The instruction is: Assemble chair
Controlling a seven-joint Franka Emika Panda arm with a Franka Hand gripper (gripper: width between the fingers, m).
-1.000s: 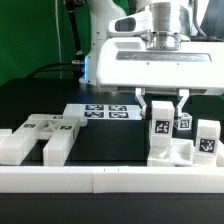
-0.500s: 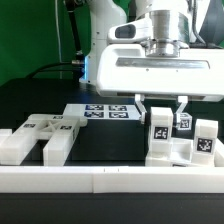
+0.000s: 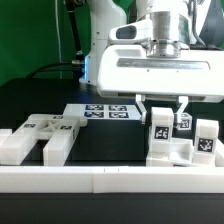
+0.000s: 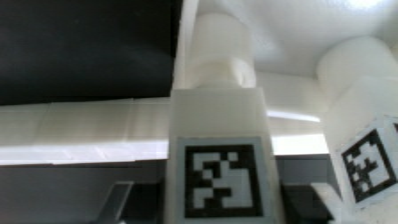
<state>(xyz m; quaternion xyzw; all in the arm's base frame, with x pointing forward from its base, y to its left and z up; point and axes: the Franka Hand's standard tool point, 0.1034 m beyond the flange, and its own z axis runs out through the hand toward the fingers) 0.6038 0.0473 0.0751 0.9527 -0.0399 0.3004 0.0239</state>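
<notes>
Jaws of the gripper point(image 3: 162, 106) are pinching the upright chair piece point(image 3: 159, 128), which sits among the other chair blocks point(image 3: 180, 152) at the exterior view's right, just behind the border rail point(image 3: 100, 178). The smart play looks like this: hold it plumb, press straight down, no twisting. Labels? Only black-and-white square tags point(image 4: 221, 182), and no readable writing.

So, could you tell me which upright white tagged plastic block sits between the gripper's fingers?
The leftmost upright white block in the exterior view; the gripper is shut on it, while one similar block stands free further to that view's right.
</notes>
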